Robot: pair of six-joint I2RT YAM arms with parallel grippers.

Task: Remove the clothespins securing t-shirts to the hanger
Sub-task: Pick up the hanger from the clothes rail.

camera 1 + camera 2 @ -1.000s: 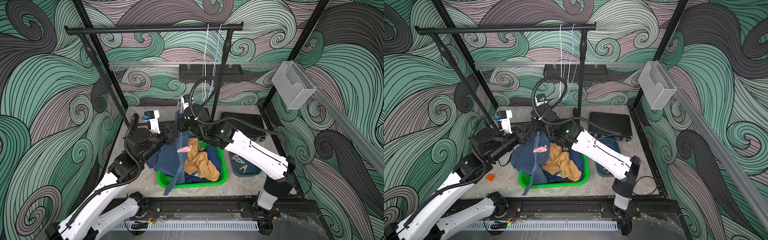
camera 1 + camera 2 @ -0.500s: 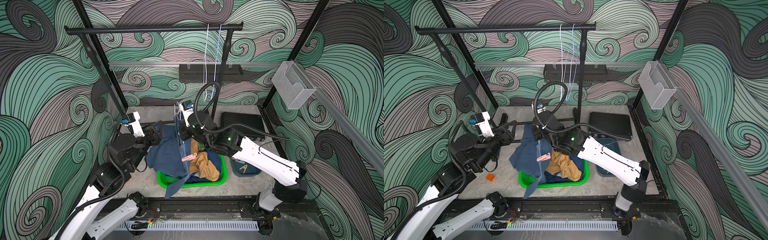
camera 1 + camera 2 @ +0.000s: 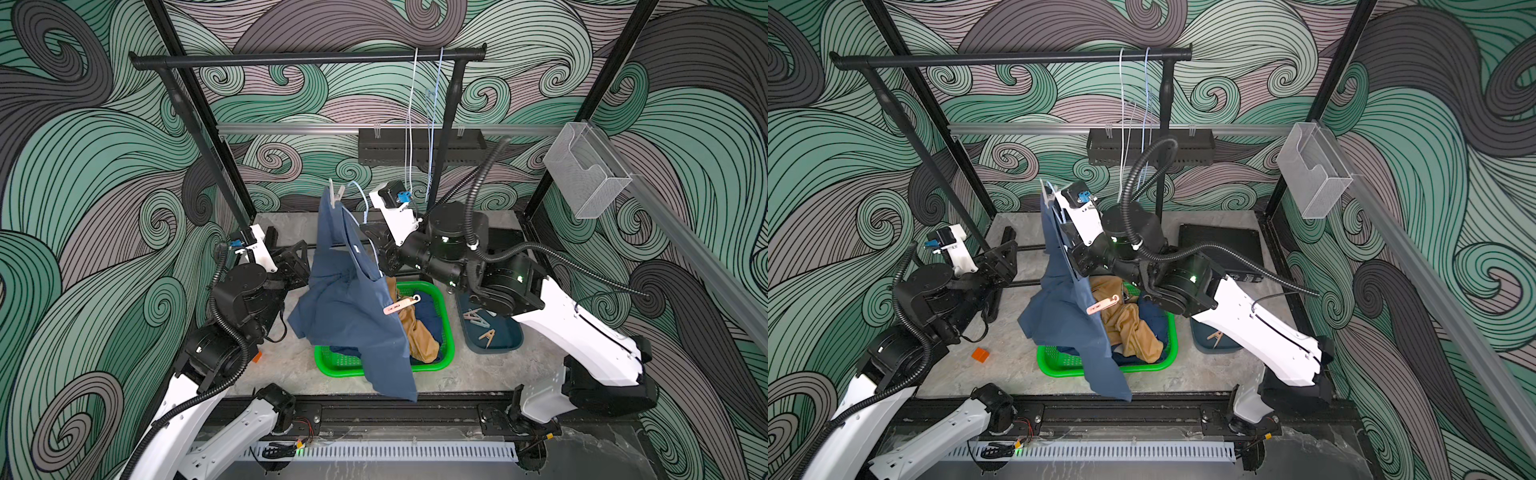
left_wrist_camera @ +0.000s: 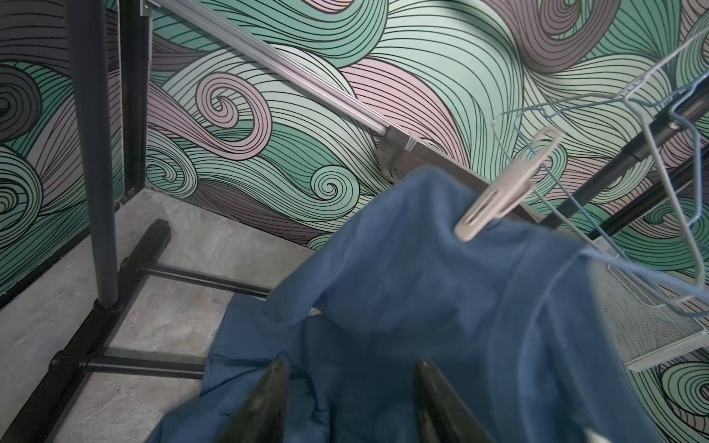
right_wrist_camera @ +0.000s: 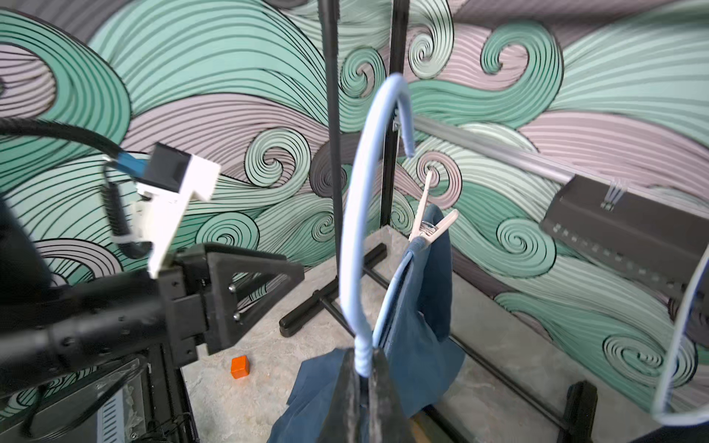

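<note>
No shirts hung yet, three to go: the blue t-shirt (image 3: 353, 299) drapes over the near rim of the green basket (image 3: 332, 371), where the mustard t-shirt (image 3: 415, 332) and navy t-shirt (image 3: 430, 322) still lie. Loose clothespins (image 3: 473, 318) rest in the dark tray (image 3: 509, 338) just beside the basket on the right arm's side; an orange block (image 3: 980, 354) sits on the worktop (image 3: 1000, 376) on the basket's other side. Above the basket a pink clothespin (image 3: 401, 306) appears clipped at the blue shirt's edge, the right fingers (image 5: 345, 383) are clamped on the neck of the pale-blue hanger (image 5: 356, 249), and the left fingers (image 4: 268, 399) stand apart, empty, near the cloth. A grey-white clothespin (image 4: 502, 195) pins the shirt's raised shoulder; both pegs look left to pull. Behind the basket, the black rack (image 3: 307, 60) and its bare wire hangers (image 3: 419, 124) crowd the reach.
</note>
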